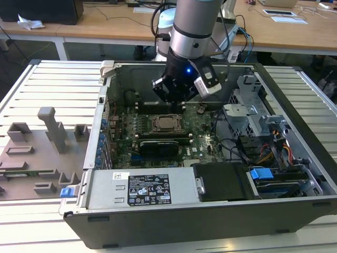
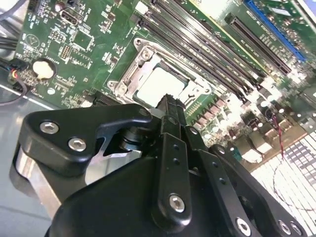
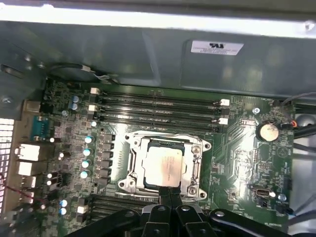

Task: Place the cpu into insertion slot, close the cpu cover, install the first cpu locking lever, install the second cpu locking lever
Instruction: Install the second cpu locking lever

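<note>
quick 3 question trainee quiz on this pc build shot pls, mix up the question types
1. True or false: the cpu already sits in the insertion slot.
2. Multiple choice: the gripper is (a) gripping a memory stick, (b) hovering just over the socket edge with its fingers together, holding nothing, (c) outside the computer case.
3. Fill in: the round silver coin cell battery sits on the green ____.

Key: 1 true; 2 b; 3 motherboard.
</note>
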You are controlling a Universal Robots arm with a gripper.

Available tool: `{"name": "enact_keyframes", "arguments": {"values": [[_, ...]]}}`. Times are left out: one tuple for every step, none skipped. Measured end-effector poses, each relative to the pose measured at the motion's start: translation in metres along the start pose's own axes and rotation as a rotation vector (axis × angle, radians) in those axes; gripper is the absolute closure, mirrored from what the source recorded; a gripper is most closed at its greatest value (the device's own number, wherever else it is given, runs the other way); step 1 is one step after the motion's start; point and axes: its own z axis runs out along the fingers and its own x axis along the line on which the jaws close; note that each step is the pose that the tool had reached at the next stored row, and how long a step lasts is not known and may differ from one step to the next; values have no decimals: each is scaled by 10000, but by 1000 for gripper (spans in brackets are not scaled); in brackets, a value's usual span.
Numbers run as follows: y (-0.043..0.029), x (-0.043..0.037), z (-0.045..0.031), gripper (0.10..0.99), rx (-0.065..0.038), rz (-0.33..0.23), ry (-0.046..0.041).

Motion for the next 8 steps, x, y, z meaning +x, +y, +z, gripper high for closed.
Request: {"name": "enact_keyframes", "arguments": {"values": [[0,0,0,980,-1,0,-1],[0,0,1,980,-3,0,-1],[0,0,0,980,-2,0,-1],[0,0,0,980,-1,0,0],[0,0,0,980,0,0,0],[0,0,-1,980,1,0,0],[0,0,-1,980,1,0,0],[0,0,-1,980,0,0,0]]}}
